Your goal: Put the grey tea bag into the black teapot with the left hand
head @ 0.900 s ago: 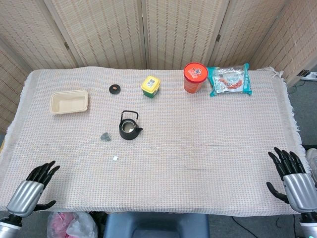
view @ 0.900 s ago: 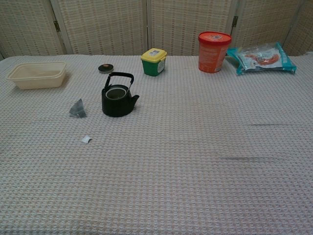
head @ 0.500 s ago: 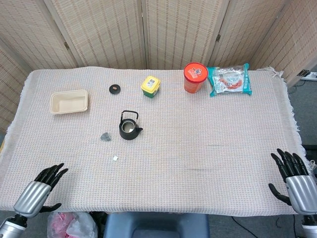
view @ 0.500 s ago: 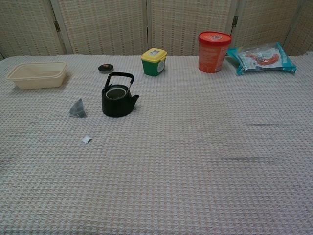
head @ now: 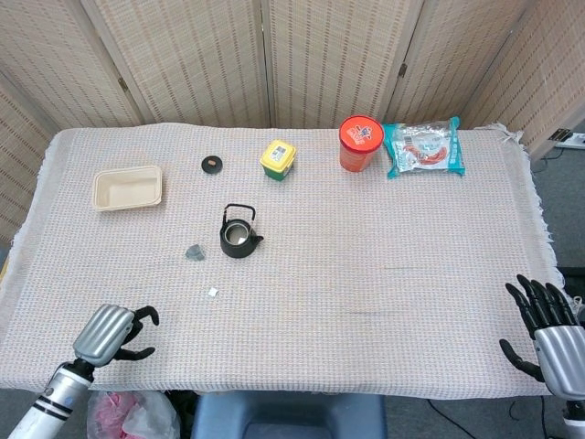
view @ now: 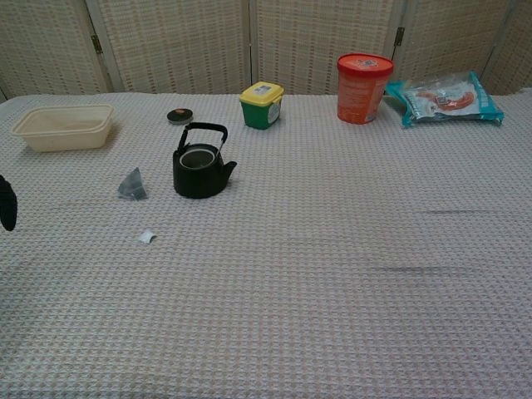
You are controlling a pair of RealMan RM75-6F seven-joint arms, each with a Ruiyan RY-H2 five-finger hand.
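The grey tea bag (head: 195, 252) (view: 132, 184) lies on the cloth just left of the black teapot (head: 238, 236) (view: 199, 166). The pot stands upright and lidless, its handle raised. Its small white tag (head: 212, 292) (view: 147, 237) lies a little nearer to me. My left hand (head: 114, 331) hovers over the table's front left edge, well short of the tea bag, empty, with fingers bent downward; only a dark fingertip (view: 7, 204) shows in the chest view. At the front right corner, off the table, my right hand (head: 548, 325) holds nothing, fingers spread.
The teapot's round black lid (head: 212, 164) (view: 179, 115) lies behind the pot. A beige tray (head: 127, 187) (view: 60, 127) sits at the far left. A yellow-lidded green tub (head: 278, 159) (view: 261, 105), an orange cup (head: 359, 143) (view: 363, 76) and a teal packet (head: 423, 147) (view: 447, 97) line the back.
My left hand has moved right and forward over the table edge, its fingers bending down, and a fingertip has entered the chest view. The right hand has sunk slightly.
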